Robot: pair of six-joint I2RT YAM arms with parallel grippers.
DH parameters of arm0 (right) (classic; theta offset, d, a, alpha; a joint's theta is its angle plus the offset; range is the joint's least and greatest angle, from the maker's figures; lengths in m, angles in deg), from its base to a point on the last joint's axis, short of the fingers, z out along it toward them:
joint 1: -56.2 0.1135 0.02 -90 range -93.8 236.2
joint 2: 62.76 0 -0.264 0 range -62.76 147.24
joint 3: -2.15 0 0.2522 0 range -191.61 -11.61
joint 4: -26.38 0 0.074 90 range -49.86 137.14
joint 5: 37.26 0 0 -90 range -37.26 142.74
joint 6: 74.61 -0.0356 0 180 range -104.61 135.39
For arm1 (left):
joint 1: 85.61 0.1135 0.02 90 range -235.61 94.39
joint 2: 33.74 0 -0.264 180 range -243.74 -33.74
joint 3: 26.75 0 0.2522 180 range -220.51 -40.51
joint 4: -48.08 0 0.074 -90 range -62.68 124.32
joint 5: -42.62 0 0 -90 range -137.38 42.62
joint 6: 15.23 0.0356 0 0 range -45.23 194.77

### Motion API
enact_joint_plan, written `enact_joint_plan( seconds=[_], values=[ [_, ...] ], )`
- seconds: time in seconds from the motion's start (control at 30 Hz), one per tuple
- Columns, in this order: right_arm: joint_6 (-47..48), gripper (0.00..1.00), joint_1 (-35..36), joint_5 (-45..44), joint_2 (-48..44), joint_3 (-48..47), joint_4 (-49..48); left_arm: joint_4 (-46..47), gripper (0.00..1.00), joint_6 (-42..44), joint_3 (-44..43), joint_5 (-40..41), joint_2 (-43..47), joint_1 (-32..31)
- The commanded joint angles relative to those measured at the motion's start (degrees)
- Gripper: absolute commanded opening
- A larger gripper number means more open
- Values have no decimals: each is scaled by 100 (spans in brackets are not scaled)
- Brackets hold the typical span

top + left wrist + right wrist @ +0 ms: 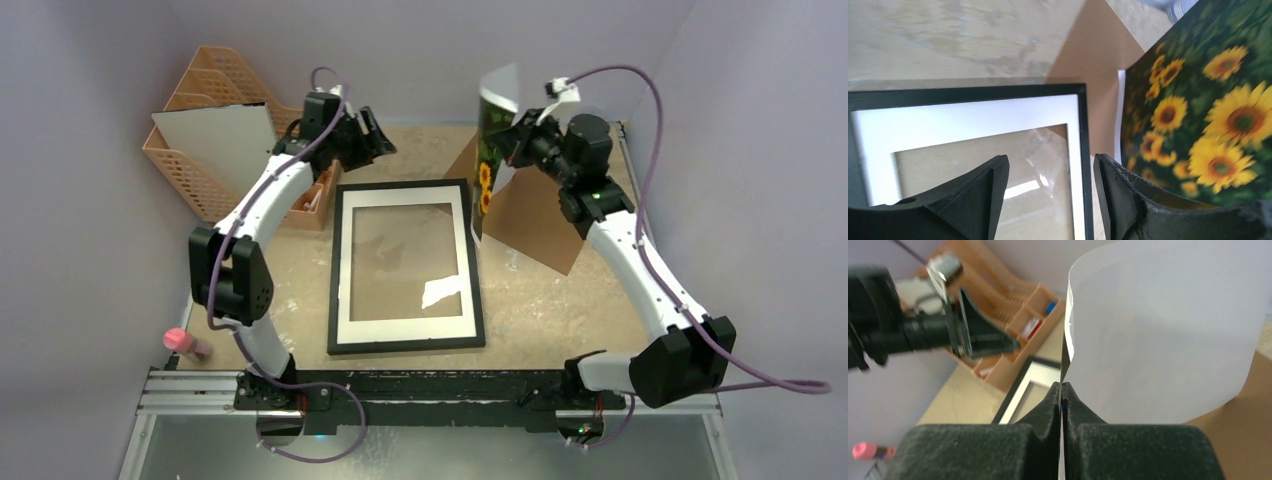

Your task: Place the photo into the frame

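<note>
- Lilac walls close in a worn beige desk point(560, 310), with both arms reaching toward its far edge.
- The frame point(405, 262) lies flat at the middle of the desk, thin black border up. A white mat point(345, 270) sits inside it around a clear window.
- The photo point(488, 165) stands nearly upright, just beside the frame's far right corner. It is bowed, sunflowers toward the frame and plain white back toward the right wrist camera.
- The right gripper point(1062, 387) is clenched on the photo's edge, fingers pressed together with the sheet between them.
- The left gripper point(1050, 159) hangs above the frame's far edge, fingers spread and gripping nothing.
- A brown backing board point(535, 215) lies on the desk toward the far right corner, behind the photo.
- An orange basket organiser point(190, 180) stands at the far left corner with a white board point(215, 140) leaning in it.
- A pink object point(185, 343) lies at the near left corner.
</note>
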State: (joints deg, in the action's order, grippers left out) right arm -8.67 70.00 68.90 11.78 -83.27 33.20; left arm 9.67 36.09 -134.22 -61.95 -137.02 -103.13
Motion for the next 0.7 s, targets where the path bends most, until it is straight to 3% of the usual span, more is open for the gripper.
enact_joint_plan(
  seconds=[0.0, 0.13, 0.33, 0.53, 0.67],
  values=[
    [986, 0, 655, -206, 104, -412, 1011, 390, 66, -272, 490, -159, 726, 556],
    [1210, 0, 1120, -325, 223, -451, 1135, 373, 68, -812, 858, -125, 1124, 848],
    [1100, 0, 1468, -191, 279, -314, 827, 896, 72, -2001, 1338, -772, 1450, 987],
    [1063, 0, 1732, -114, 283, 139, 346, 1221, 75, -3101, 1507, -1116, 1122, 987],
    [1259, 0, 2004, -281, 383, 313, 254, 1411, 77, -3399, 1360, -1195, 868, 979]
  ],
)
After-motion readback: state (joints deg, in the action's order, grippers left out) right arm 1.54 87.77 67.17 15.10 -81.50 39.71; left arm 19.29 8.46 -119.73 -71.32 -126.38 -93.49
